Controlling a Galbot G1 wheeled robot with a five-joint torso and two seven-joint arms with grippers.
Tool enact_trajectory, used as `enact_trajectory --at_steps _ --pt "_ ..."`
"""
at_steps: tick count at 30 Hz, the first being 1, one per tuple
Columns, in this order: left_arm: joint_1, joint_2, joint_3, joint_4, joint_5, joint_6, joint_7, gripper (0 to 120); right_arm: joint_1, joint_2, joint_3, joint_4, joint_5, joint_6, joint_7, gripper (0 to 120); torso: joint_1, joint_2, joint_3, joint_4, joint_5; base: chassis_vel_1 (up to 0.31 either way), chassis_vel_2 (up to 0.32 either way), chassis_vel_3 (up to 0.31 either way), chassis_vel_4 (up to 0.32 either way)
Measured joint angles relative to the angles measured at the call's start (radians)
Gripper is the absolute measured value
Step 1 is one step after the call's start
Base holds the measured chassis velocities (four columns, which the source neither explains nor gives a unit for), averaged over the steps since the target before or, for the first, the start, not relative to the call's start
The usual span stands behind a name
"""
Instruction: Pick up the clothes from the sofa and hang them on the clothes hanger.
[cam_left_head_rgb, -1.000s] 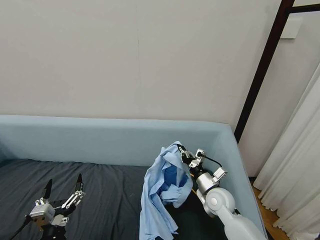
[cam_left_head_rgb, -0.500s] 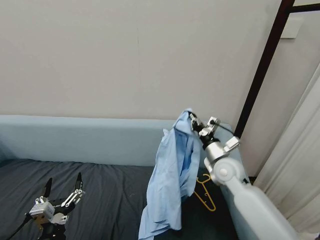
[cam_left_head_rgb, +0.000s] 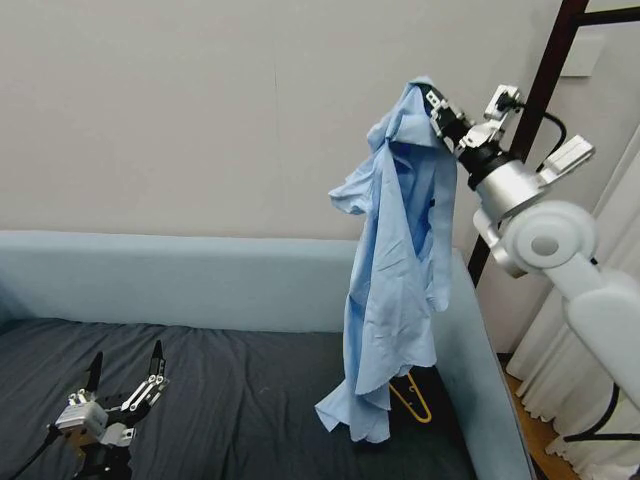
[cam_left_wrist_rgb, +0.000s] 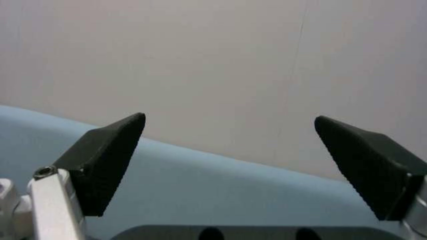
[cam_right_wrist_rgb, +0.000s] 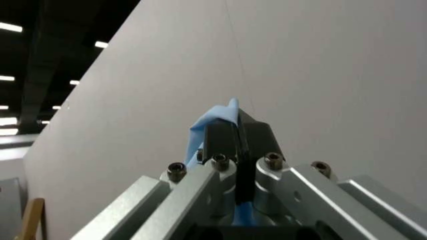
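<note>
Hard to make out the whole of the yellow hanger (cam_left_head_rgb: 413, 398); lies on the dark seat cushion (cam_left_head_rgb: 230, 400) near the right end of the pale blue sofa (cam_left_head_rgb: 200, 280), its upper part behind the lowest folds of the light blue shirt (cam_left_head_rgb: 400, 270); cannot tell whether touching the cloth. Hard also to see the tips of the right gripper (cam_left_head_rgb: 437, 103) from the head view; sunk into a bunched fold at the very top of the shirt. Plainer from the right wrist view: black fingers (cam_right_wrist_rgb: 219, 137) pressed close together, a strip of blue cloth pinched between and poking out past them. Right arm cut off by the picture's right edge.

Shirt up high in front of the wall (cam_left_head_rgb: 200, 120), above the sofa's right end; hangs full length from that one pinched fold, one sleeve sticking out sideways; lowest folds down at seat level, whether clear of the cushion cannot tell.

Low on the left, over the seat cushion: left gripper (cam_left_head_rgb: 127, 352), jaws spread wide, nothing between; arm cut off at the bottom edge.

Around all this: plain off-white wall; dark post (cam_left_head_rgb: 525, 130) slanting up beside the right gripper, top cut off; pale curtain (cam_left_head_rgb: 590, 350) at the far right; a sliver of wooden floor below it.
</note>
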Motion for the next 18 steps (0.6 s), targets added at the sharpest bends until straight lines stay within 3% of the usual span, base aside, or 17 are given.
enact_trajectory --at_steps 4,8,13,16,18 --pt "0.002 -0.003 0.002 -0.007 0.001 -0.001 0.000 100 0.062 -0.022 -0.059 -0.043 -0.007 -0.016 -0.037 0 0.000 0.000 0.000 0.0000 -0.0002 0.000 0.000 0.000 0.000" --pt "0.006 -0.003 -0.004 -0.011 0.001 -0.003 -0.005 100 0.009 -0.027 -0.114 -0.038 -0.053 -0.026 -0.068 0 0.000 0.000 0.000 -0.0001 -0.0001 0.000 0.000 0.000 0.000" --pt "0.008 0.001 -0.019 -0.012 0.001 -0.004 -0.010 100 -0.184 0.021 -0.168 -0.062 -0.232 -0.019 -0.136 0 0.000 0.000 0.000 0.0001 -0.0003 0.000 0.000 0.000 0.000" --pt "0.010 0.002 -0.032 -0.007 0.001 -0.004 -0.011 100 -0.369 0.098 -0.203 -0.142 -0.371 0.015 -0.195 0 0.000 0.000 0.000 -0.0001 0.0002 0.000 0.000 0.000 0.000" --pt "0.011 0.002 -0.036 -0.005 0.001 -0.004 -0.012 100 -0.416 0.126 -0.210 -0.172 -0.409 0.027 -0.215 0 0.000 0.000 0.000 -0.0001 0.0001 0.000 0.000 0.000 0.000"
